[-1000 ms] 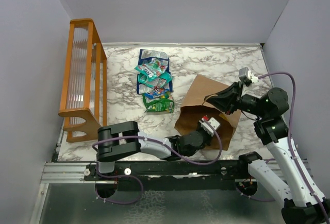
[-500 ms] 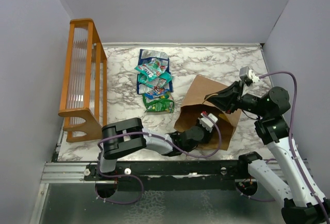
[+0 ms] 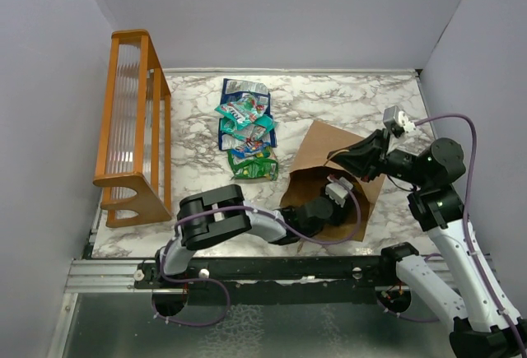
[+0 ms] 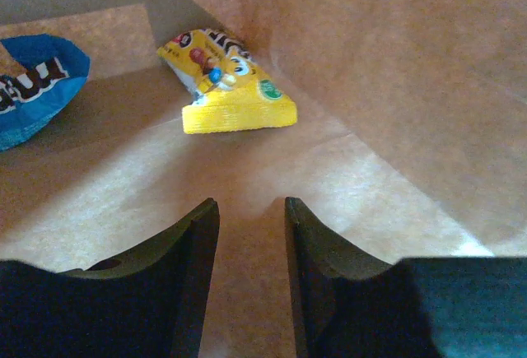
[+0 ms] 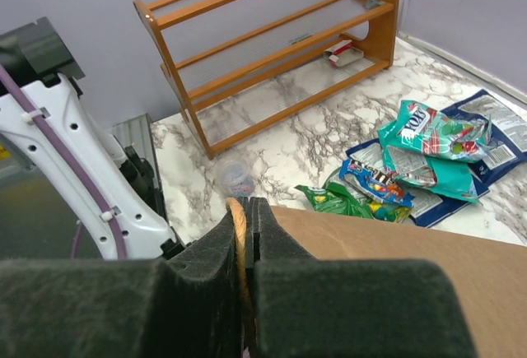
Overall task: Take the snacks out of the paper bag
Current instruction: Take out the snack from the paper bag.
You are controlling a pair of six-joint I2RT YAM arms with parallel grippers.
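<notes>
I'm looking down on a marbled surface [image 3: 198, 179] boxed in by pale grey walls, with an orange rack [image 3: 132, 119] along its left edge. The bag [image 3: 329, 148] lies on its side at centre right, mouth toward the arms. My right hand [image 5: 246, 216] is pinched tight on its twisted handle [image 5: 238, 239]. My left hand [image 4: 251, 210] is inside the bag, fingers a narrow gap apart and holding nothing. A pile of snacks [image 3: 247, 127] sits out on the surface. Inside remain a yellow packet [image 4: 230, 90] just ahead and a blue packet [image 4: 33, 86] to its left.
</notes>
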